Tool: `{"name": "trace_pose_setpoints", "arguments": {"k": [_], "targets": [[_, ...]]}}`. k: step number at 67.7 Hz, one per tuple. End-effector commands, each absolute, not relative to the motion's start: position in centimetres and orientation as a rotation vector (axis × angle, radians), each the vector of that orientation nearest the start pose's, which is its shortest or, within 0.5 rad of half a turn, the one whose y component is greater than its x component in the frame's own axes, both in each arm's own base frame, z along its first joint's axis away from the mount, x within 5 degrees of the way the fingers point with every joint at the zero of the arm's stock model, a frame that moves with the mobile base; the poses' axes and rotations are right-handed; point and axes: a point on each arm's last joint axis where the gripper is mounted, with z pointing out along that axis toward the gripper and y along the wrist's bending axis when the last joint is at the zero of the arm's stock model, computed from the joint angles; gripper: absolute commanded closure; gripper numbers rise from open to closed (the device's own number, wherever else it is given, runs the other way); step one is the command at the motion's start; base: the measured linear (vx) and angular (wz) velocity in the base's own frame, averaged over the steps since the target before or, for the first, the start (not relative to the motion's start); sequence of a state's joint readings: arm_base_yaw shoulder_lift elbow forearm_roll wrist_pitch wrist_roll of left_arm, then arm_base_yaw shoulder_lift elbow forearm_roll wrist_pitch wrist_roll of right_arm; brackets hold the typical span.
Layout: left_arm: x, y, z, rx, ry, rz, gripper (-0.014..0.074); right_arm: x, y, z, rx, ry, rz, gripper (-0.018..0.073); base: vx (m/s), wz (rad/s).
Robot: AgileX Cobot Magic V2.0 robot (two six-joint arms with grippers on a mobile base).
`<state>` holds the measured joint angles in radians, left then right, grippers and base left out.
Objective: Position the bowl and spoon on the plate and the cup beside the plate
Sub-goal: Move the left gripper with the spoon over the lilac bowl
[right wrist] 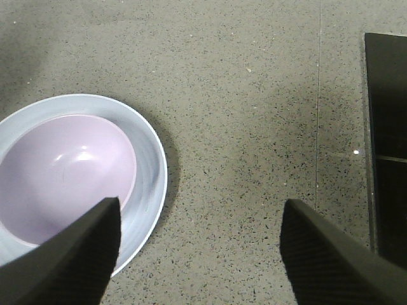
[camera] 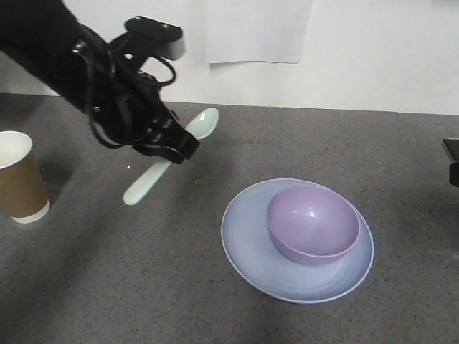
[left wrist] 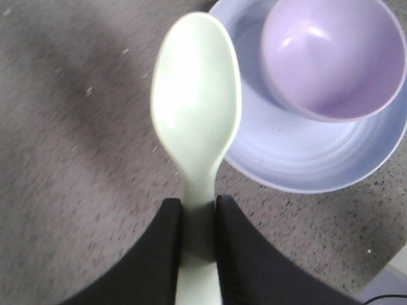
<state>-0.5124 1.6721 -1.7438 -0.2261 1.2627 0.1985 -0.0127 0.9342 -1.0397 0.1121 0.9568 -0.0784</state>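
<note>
My left gripper [camera: 176, 147] is shut on the handle of the mint-green spoon [camera: 166, 159], holding it tilted in the air left of the plate. In the left wrist view the spoon [left wrist: 196, 101] points its scoop toward the plate [left wrist: 299, 159], clamped by the left gripper [left wrist: 198, 213]. The lilac bowl [camera: 313, 223] sits on the pale blue plate [camera: 247, 247]. The brown paper cup [camera: 20, 179] stands upright at the far left. My right gripper [right wrist: 200, 219] is open over bare table, right of the plate [right wrist: 149, 184] and bowl [right wrist: 63, 171].
The grey speckled table [camera: 143, 287] runs back to a white wall with a paper sheet [camera: 257, 29]. A dark object [camera: 452, 161] sits at the right edge, seen as a black panel [right wrist: 386, 127] in the right wrist view.
</note>
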Motion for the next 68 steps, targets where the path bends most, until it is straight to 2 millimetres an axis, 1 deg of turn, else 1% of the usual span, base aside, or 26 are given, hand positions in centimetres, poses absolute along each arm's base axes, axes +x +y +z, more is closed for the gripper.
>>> {"name": "trace_pose_setpoints", "arguments": {"k": [1, 11, 16, 29, 41, 46, 57, 68], "targets": [[29.1, -21.3, 39.5, 0.987, 2.444, -0.423, 0.0604, 17.1, 0.5, 39.4, -0.041, 2.241, 0.083, 0.0053, 0.0, 0.0], [29.1, -25.0, 37.7, 1.1, 2.445, -0.44, 0.0604, 17.1, 0.5, 39.4, -0.041, 2.241, 0.083, 0.0053, 0.0, 0.0], [29.0, -26.5, 37.0, 1.145, 2.441, -0.447, 0.0604, 17.1, 0.5, 39.4, -0.041, 2.241, 0.083, 0.0053, 0.0, 0.0], [29.1, -29.2, 35.9, 1.223, 2.413, -0.401, 0.0604, 17.1, 0.5, 39.4, -0.041, 2.241, 0.083, 0.0053, 0.0, 0.0], [29.0, -30.9, 35.6, 1.258, 2.387, -0.417, 0.0604, 17.1, 0.5, 39.4, -0.041, 2.241, 0.083, 0.0053, 0.0, 0.0], [29.1, -31.3, 35.3, 1.265, 2.388, -0.42, 0.0603, 17.1, 0.5, 39.4, -0.041, 2.241, 0.083, 0.0053, 0.0, 0.0], [29.3, -32.2, 33.8, 1.29, 2.416, -0.417, 0.0601, 17.1, 0.5, 39.4, -0.04, 2.24, 0.083, 0.0053, 0.0, 0.0], [29.2, -32.8, 33.4, 1.296, 2.409, -0.437, 0.0598, 17.1, 0.5, 39.4, -0.04, 2.24, 0.083, 0.0053, 0.0, 0.0]]}}
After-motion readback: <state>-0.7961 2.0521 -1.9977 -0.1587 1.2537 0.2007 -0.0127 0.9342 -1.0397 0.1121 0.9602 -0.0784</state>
